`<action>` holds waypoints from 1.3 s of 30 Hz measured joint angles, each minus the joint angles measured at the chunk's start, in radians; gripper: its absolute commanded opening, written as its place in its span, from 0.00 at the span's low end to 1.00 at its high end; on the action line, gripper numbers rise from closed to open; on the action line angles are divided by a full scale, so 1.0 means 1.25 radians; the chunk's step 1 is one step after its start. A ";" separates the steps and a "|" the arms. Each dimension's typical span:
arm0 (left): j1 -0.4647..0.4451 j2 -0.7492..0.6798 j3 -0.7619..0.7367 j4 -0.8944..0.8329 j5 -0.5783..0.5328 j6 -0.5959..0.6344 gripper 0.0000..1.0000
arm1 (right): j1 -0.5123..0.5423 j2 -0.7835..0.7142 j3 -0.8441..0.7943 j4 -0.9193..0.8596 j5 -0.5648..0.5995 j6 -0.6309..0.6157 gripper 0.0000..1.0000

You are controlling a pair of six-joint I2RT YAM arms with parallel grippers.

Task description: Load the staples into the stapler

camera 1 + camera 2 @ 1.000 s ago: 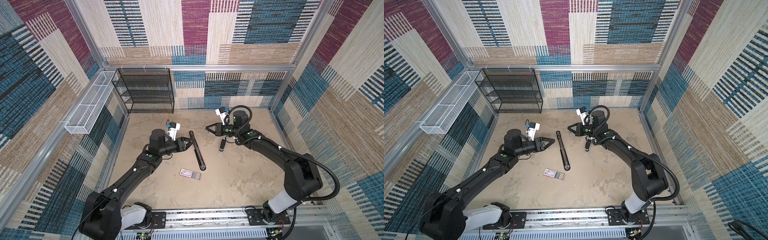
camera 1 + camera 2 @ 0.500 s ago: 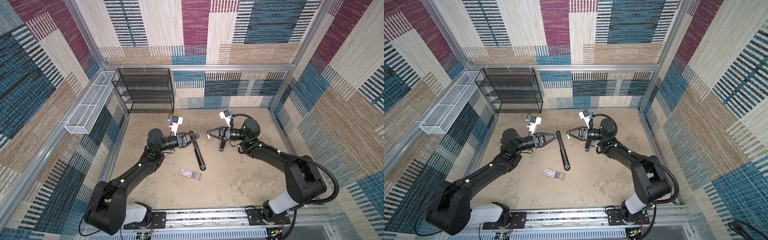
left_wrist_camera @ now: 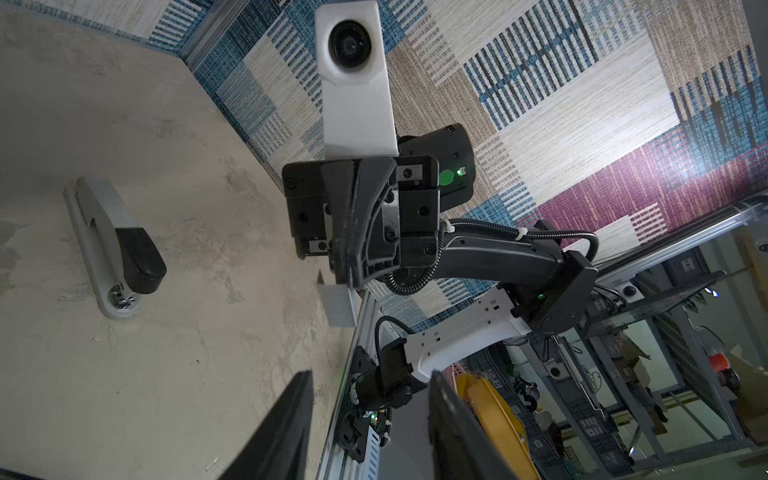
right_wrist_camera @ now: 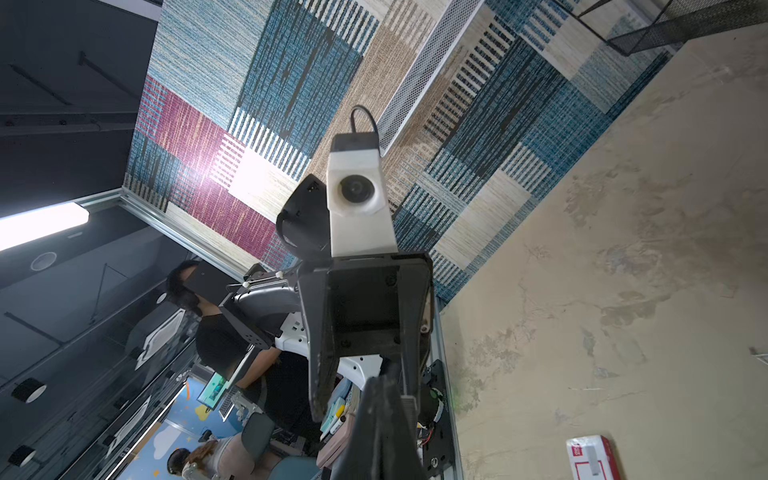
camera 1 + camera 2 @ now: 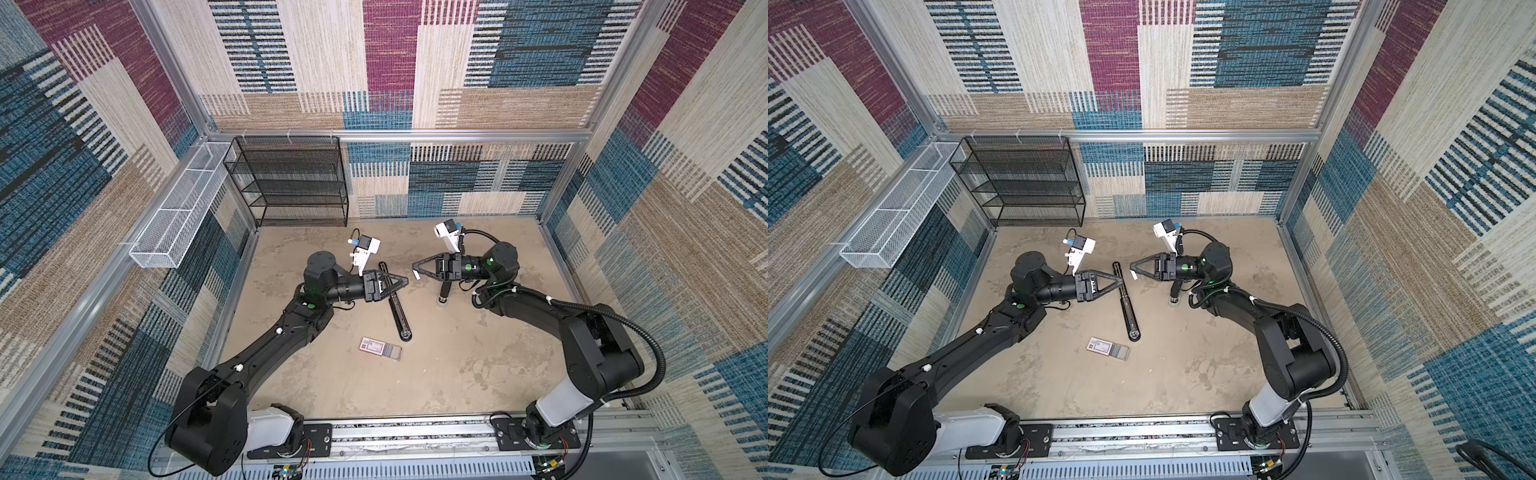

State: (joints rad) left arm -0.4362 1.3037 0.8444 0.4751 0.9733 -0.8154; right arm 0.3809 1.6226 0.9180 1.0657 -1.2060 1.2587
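Jaws of the right pincer (image 5: 415, 270) are pressed together on a short grey strip of staples (image 3: 338, 307). In the left wrist view we see the strip hanging from the pincer's tip, clear of the desk (image 5: 457, 374). In both top views it shows only as a small pale tab at that tip.

We find the staple box (image 5: 374, 346) flat on the desk, nearer the arm bases and well apart from both pincers. It is white with a red mark at one end, and more grey strips show at its other end.

The stapler (image 3: 112, 232), a grey base with a black top, lies flat on the desk. In both top views it sits just beside the right wrist and is partly hidden under it.

The left pincer (image 5: 404, 281) points toward the right one, and their tips are near each other but not touching. Its jaws stand apart, and in its own wrist view we see nothing between the two fingers (image 3: 291, 415).

In both top views the left pincer crosses over the far part of a long black bar (image 5: 398, 316) that lies on the desk between the two arms. We cannot tell whether it touches the bar. The near end of the bar is just beside the staple box
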 measured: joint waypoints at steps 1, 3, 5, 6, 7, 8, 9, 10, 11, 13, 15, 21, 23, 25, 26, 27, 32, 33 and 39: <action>-0.001 0.003 0.002 -0.002 0.000 0.003 0.46 | 0.003 0.001 0.000 0.002 -0.005 0.003 0.00; -0.004 0.012 0.009 -0.003 -0.002 0.006 0.44 | 0.005 0.005 0.000 0.005 -0.012 0.010 0.00; -0.006 0.018 0.011 -0.004 -0.002 0.008 0.43 | 0.009 0.006 0.000 0.005 -0.012 0.015 0.00; -0.009 0.021 0.012 -0.006 -0.002 0.009 0.42 | 0.009 0.007 0.000 0.005 -0.011 0.016 0.00; -0.009 0.023 0.013 -0.007 -0.002 0.009 0.41 | 0.010 0.008 0.000 0.006 -0.012 0.016 0.00; -0.012 0.025 0.014 -0.006 -0.002 0.009 0.41 | 0.013 0.009 0.000 0.006 -0.012 0.018 0.00; -0.014 0.027 0.016 -0.007 -0.002 0.009 0.41 | 0.014 0.011 0.000 0.009 -0.013 0.020 0.00; -0.015 0.030 0.019 -0.006 -0.002 0.009 0.40 | 0.014 0.013 0.000 0.011 -0.013 0.022 0.00; -0.018 0.033 0.021 -0.006 -0.002 0.009 0.40 | 0.015 0.015 0.000 0.012 -0.013 0.025 0.00; -0.020 0.035 0.022 -0.006 -0.002 0.009 0.38 | 0.018 0.019 0.000 0.016 -0.014 0.029 0.00; -0.021 0.038 0.024 -0.005 -0.002 0.009 0.33 | 0.019 0.021 0.000 0.021 -0.014 0.034 0.00; -0.025 0.054 0.031 -0.002 -0.002 0.008 0.32 | 0.018 0.027 0.000 0.041 -0.013 0.049 0.00; -0.028 0.058 0.034 -0.001 -0.002 0.008 0.32 | 0.018 0.027 -0.001 0.044 -0.013 0.052 0.00; -0.030 0.060 0.034 0.000 -0.002 0.008 0.35 | 0.018 0.027 -0.001 0.048 -0.013 0.055 0.00; -0.031 0.061 0.034 0.000 -0.002 0.008 0.35 | 0.019 0.027 -0.002 0.050 -0.013 0.057 0.00; -0.031 0.063 0.034 0.000 -0.002 0.008 0.36 | 0.020 0.027 -0.002 0.051 -0.013 0.058 0.00; -0.032 0.066 0.034 0.000 -0.008 0.008 0.34 | 0.020 0.027 -0.007 0.059 -0.013 0.063 0.00; -0.032 0.066 0.034 0.000 -0.011 0.008 0.33 | 0.020 0.027 -0.007 0.061 -0.013 0.064 0.00; -0.032 0.068 0.029 0.008 -0.023 0.004 0.34 | 0.020 0.027 -0.015 0.072 -0.013 0.070 0.00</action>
State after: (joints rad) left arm -0.4759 1.3884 0.8803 0.4850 0.9451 -0.8108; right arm 0.4061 1.6562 0.8997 1.1553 -1.2221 1.3457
